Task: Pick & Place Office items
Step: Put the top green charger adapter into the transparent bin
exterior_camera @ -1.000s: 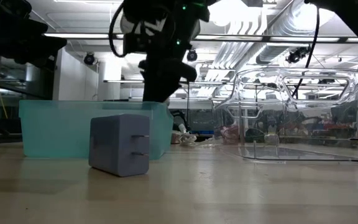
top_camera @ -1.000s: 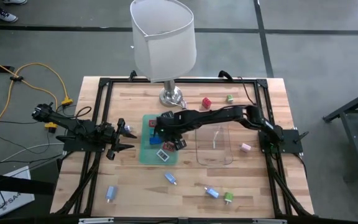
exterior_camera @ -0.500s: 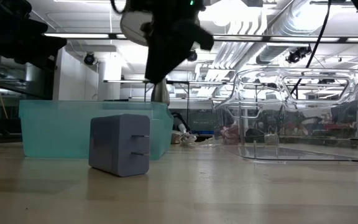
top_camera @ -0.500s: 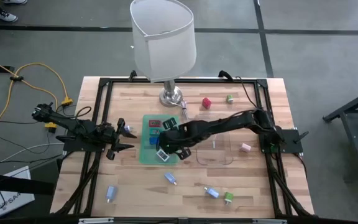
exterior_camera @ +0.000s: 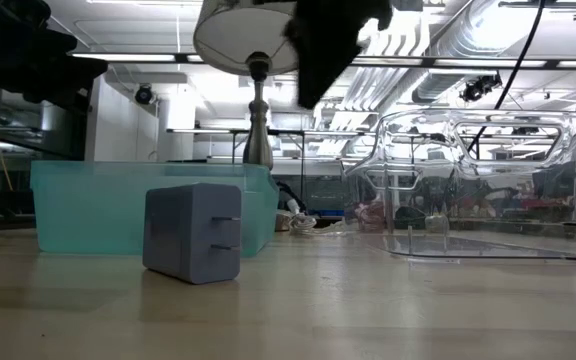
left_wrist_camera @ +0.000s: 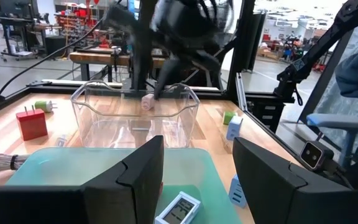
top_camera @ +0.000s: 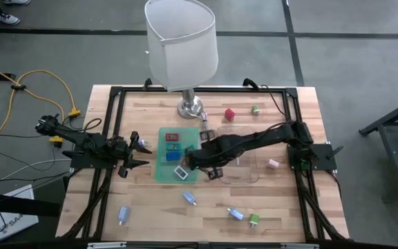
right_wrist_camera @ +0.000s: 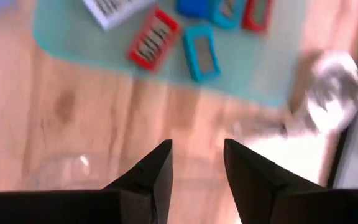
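Waiting at table's left edge: left gripper, fingers apart, empty | office items: six flat pieces in green bin, others scattered | right gripper between bin and clear tray, fingers parted, nothing held | risk: swinging arm clips tray wall or lamp

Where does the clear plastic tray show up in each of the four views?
High view: clear plastic tray right of centre, under the right arm.
Low view: on the right, beside the teal bin.
Left wrist view: upper middle, behind the bin.
Right wrist view: at the bottom, blurred.
Shared landmark: the green bin, beside the tray.
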### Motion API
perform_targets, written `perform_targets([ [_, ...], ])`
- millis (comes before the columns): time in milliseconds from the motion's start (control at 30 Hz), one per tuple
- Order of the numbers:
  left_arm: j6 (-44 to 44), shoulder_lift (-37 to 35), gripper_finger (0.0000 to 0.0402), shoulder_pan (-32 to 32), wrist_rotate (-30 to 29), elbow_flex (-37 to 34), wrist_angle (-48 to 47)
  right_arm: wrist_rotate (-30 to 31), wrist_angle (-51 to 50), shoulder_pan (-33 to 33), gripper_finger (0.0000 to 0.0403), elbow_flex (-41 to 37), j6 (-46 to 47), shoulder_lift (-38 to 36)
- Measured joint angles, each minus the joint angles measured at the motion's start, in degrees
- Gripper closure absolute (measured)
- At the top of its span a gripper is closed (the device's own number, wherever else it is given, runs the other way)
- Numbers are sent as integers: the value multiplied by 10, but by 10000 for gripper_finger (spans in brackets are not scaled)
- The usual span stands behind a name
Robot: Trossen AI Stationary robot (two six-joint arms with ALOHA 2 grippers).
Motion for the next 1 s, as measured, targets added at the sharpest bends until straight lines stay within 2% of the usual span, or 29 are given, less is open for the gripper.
perform_targets([
  [167, 0, 2, 216, 0, 0, 0, 0, -2, -48, -10, 273, 0, 56, -36],
  [367, 0, 3, 216, 0, 0, 0, -1, -70, -84, -57, 273, -2, 96, -96],
  [533, 0, 3, 216, 0, 0, 0, 0, -70, -97, -102, 273, -39, 112, -156],
  [733, 0, 3, 216, 0, 0, 0, -1, -99, -98, -191, 273, -80, 127, -229],
  [1000, 0, 3, 216, 0, 0, 0, 0, -102, -103, -308, 273, -83, 126, -252],
])
